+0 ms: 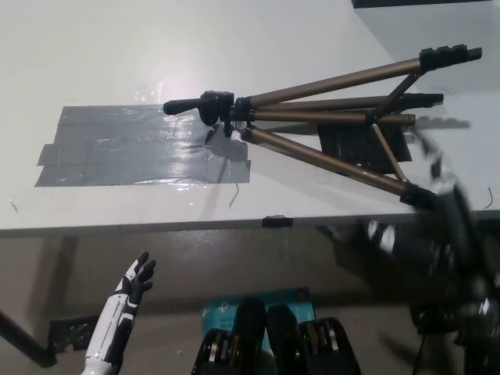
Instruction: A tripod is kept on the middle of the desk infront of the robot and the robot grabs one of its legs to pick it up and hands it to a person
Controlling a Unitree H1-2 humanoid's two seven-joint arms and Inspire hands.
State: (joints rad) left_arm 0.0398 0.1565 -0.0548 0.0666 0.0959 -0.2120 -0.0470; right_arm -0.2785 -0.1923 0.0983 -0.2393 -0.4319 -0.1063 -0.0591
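A white desk (94, 47) with grey tape patches (133, 148), glare on the tape, dim brownish floor (195, 266) below.

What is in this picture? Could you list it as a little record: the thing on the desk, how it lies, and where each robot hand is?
Object: tripod, lying on its side, legs spread toward the right
Surface: white desk with grey tape patches
Left robot hand: white, lower left, below the desk edge, open, holding nothing
Right robot hand: black, blurred, near the foot of the lower leg; grasp unclear
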